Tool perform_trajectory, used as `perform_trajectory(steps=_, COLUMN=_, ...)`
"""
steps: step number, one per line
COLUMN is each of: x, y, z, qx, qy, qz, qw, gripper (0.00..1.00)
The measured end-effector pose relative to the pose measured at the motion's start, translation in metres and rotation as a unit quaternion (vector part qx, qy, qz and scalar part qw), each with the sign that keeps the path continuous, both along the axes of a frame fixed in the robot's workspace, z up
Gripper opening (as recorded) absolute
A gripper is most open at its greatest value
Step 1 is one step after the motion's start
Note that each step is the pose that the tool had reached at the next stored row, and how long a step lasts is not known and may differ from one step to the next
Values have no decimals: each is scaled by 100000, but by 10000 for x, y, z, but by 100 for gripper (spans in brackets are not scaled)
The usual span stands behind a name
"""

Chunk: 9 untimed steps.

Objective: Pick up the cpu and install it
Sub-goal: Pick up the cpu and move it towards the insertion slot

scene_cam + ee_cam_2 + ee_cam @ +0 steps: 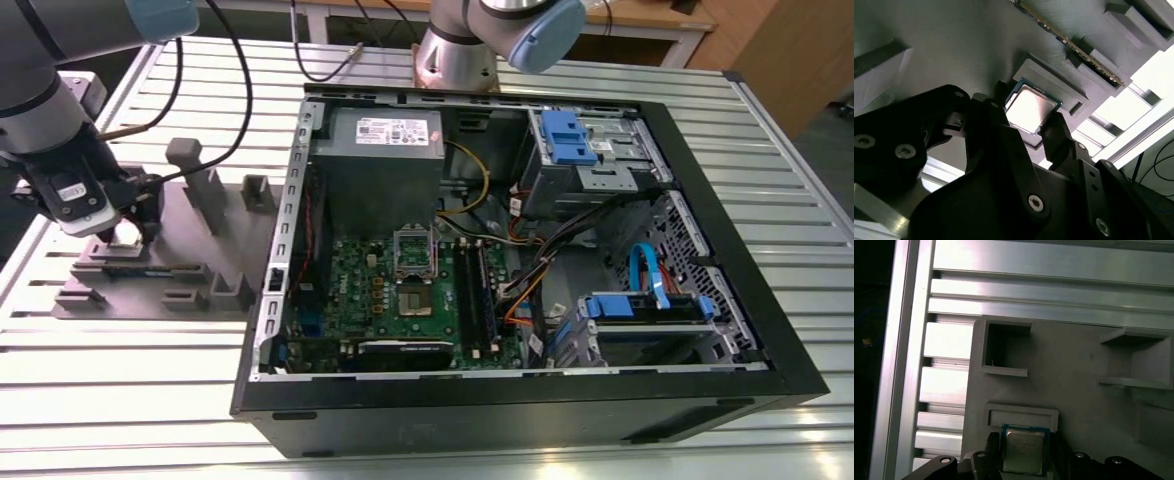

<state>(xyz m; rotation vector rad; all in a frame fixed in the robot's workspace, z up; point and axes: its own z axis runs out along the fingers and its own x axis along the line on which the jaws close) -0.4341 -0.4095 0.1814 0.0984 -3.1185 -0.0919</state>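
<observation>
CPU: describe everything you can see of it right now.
The small flat square cpu with a silvery metal top and thin greenish rim lies flat, top up, in a shallow pocket of the grey moulded plastic fixture on the slatted aluminium table. The black end effector straddles it; whether it grips is unclear.

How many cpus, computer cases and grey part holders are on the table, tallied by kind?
cpu: 1
open computer case: 1
grey part holder: 1
Total: 3
</observation>
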Motion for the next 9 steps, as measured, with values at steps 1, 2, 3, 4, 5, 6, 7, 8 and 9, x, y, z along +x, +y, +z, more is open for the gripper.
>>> perform_trajectory(steps=1, x=0, y=0, z=0, qx=-9, qy=-2, qz=1, qw=100000, gripper=52)
perform_trajectory(steps=2, x=0, y=0, z=0, qx=-22, qy=-2, qz=2, qw=100000, gripper=52)
perform_trajectory(steps=3, x=0, y=0, z=0, qx=-29, qy=-4, qz=3, qw=100000, gripper=52)
perform_trajectory(steps=4, x=0, y=0, z=0, qx=-34, qy=-3, qz=2, qw=100000, gripper=52)
perform_trajectory(steps=5, x=0, y=-1, z=0, qx=-41, qy=0, qz=-3, qw=100000, gripper=52)
perform_trajectory(steps=6, x=0, y=-4, z=0, qx=-42, qy=3, qz=-6, qw=100000, gripper=52)
perform_trajectory(steps=7, x=0, y=-8, z=0, qx=-39, qy=-2, qz=-6, qw=100000, gripper=52)
perform_trajectory(steps=8, x=0, y=-10, z=-1, qx=-35, qy=-9, qz=2, qw=100000, gripper=52)
perform_trajectory(steps=9, x=0, y=-11, z=-1, qx=-38, qy=-10, qz=0, qw=100000, gripper=52)
